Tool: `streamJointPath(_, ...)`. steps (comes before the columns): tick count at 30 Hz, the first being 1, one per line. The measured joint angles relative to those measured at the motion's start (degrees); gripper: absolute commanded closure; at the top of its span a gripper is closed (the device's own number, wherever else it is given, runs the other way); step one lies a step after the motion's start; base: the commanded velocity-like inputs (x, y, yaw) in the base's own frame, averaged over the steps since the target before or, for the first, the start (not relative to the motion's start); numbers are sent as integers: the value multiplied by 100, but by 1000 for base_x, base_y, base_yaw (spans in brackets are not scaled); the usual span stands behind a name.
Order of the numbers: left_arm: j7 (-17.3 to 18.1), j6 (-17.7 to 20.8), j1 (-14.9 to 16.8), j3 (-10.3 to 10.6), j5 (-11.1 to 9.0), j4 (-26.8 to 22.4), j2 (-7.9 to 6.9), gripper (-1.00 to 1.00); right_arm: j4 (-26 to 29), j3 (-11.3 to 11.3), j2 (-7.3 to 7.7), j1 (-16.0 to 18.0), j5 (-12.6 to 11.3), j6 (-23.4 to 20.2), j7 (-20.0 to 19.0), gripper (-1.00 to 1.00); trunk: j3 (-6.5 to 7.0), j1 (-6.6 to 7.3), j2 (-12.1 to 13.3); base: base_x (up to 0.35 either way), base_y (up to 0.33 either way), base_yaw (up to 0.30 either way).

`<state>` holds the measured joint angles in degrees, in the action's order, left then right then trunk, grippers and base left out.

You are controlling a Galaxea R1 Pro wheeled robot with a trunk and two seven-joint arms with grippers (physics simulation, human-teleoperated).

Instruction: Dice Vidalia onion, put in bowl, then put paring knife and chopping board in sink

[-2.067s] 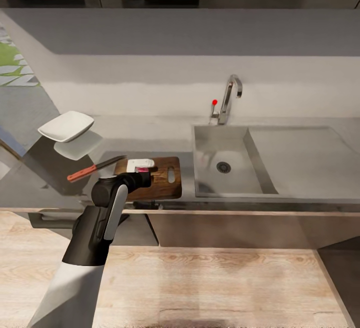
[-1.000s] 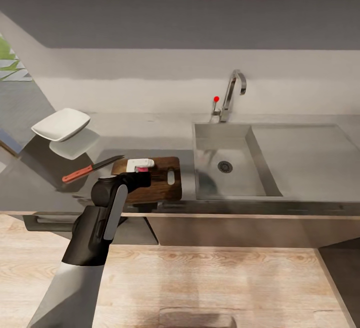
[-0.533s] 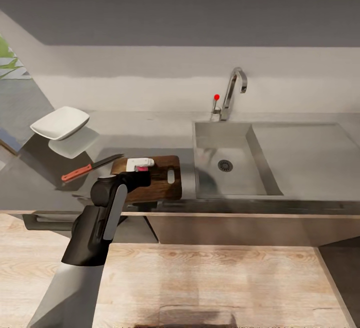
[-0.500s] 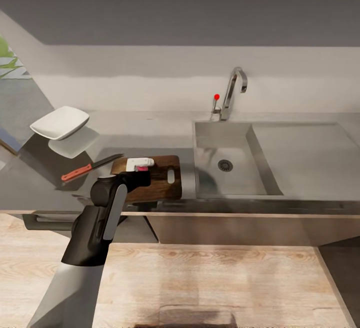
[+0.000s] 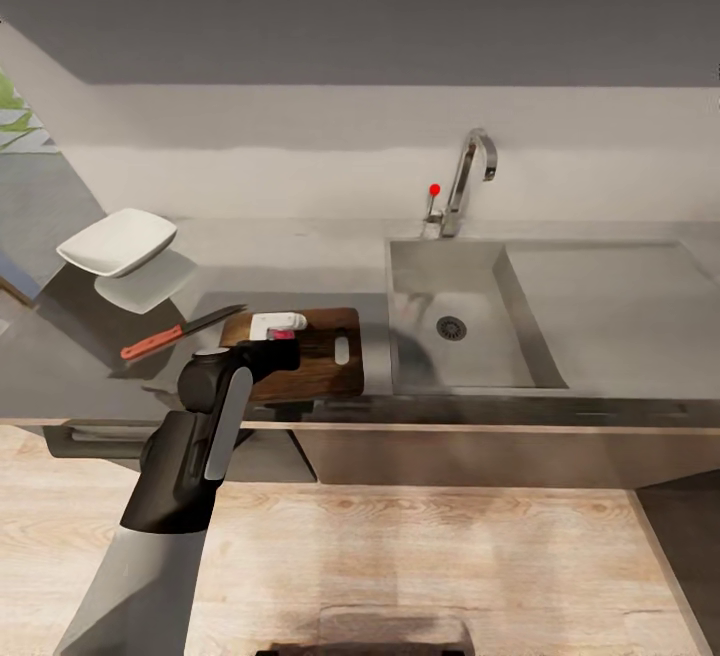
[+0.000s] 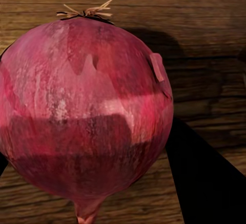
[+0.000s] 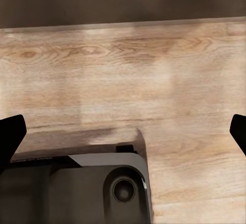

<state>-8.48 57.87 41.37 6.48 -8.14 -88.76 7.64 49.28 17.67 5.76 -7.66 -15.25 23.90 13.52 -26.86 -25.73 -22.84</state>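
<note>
A dark red onion (image 6: 84, 111) sits between the fingers of my left gripper (image 5: 280, 328), just above the brown wooden chopping board (image 5: 325, 361), whose grain lies behind the onion in the left wrist view. The gripper is shut on the onion (image 5: 284, 336). The paring knife (image 5: 178, 331), red-handled, lies on the grey countertop (image 5: 290, 256) left of the board. Further left rests the white bowl (image 5: 117, 241). The steel sink (image 5: 420, 276) right of the board holds nothing. My right gripper (image 7: 123, 131) hangs open over the wooden floor, fingertips far apart.
The chrome tap (image 5: 465, 176) with its red dot stands behind the basin, and the flat drainboard (image 5: 620, 306) stretches right. Dark cabinet fronts with a bar handle (image 5: 100, 431) run below the counter edge. My own base (image 7: 77, 188) sits under the right gripper.
The whole picture has shifted slightly as the camera moved. The left arm, onion, knife, board and bowl keep their places relative to each other.
</note>
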Motion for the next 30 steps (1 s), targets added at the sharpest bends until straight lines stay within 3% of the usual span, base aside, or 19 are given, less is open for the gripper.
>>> streamJointPath(30,0,-2,-2,-5,-42,166,0,100,-1,-7,-1,0,4,1,0,-100,231,-1,2,0,0,0)
